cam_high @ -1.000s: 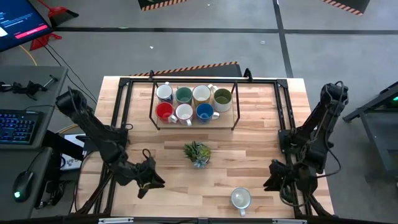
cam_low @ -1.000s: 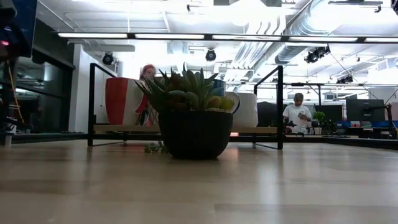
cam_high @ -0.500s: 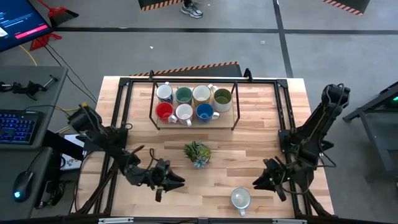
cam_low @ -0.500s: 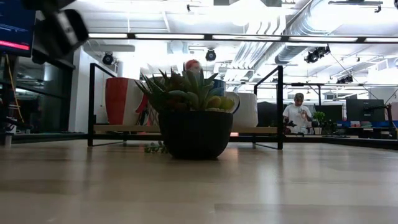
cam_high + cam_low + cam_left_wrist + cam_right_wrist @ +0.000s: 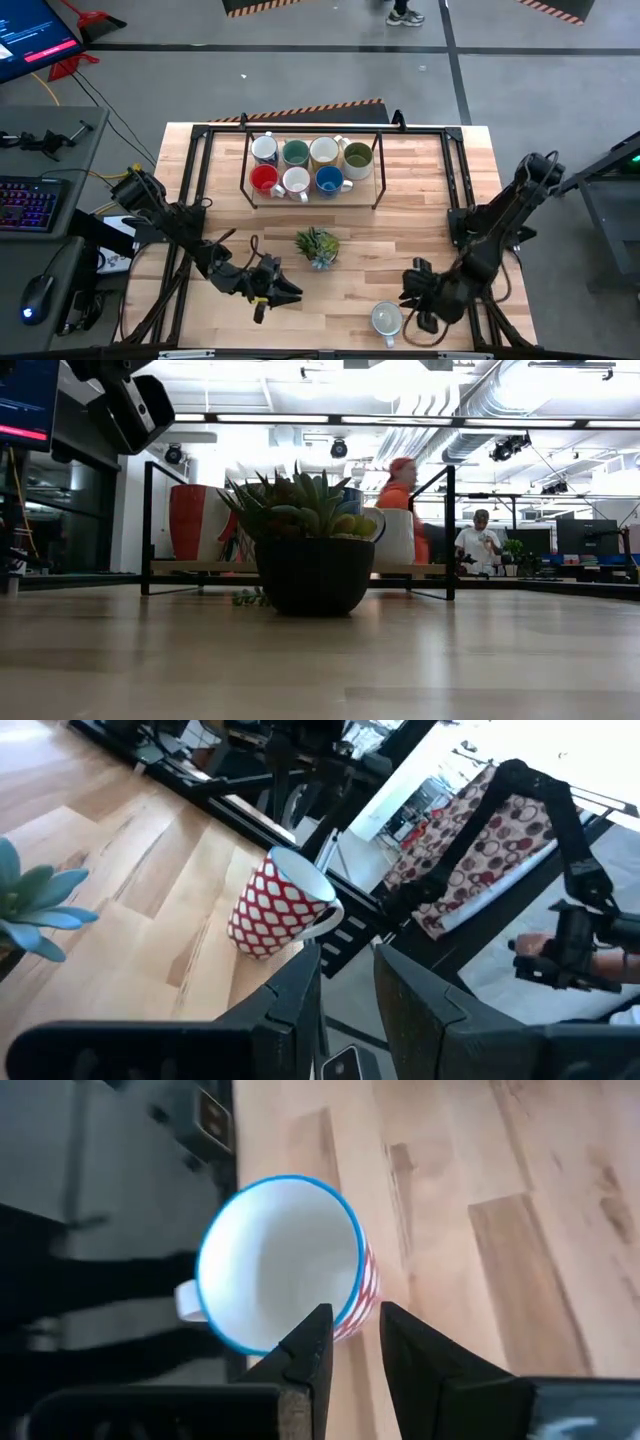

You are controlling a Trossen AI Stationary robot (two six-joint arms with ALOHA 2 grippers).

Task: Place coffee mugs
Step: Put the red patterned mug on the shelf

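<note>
red-patterned mug (image 5: 387,319) alone at surface (image 5: 430,200) front edge, seven mugs (image 5: 310,165) in rack (image 5: 378,182), right claw (image 5: 418,308) just beside lone mug, fingers slightly apart, left claw (image 5: 283,290) near plant (image 5: 318,246), fingers slightly apart, empty

Count at this moment.

Mugs: eight in total. Seven stand in the wire rack (image 5: 378,196) near the table's (image 5: 420,240) far edge, in two rows. Far row, four: white mug (image 5: 264,149), teal mug (image 5: 295,153), cream mug (image 5: 324,151), olive mug (image 5: 357,155). Near row, three: red mug (image 5: 263,179), second white mug (image 5: 296,181), blue mug (image 5: 329,180). One red-and-white patterned mug (image 5: 387,319) stands alone by the near edge.

Racks: one.

Potted plants: one plant (image 5: 317,245), mid-table.

Robot arms: two, each with one gripper: left gripper (image 5: 278,290), right gripper (image 5: 413,299).

People in the room beyond: two in the low view, person in orange (image 5: 403,500) and seated person (image 5: 478,543).
</note>
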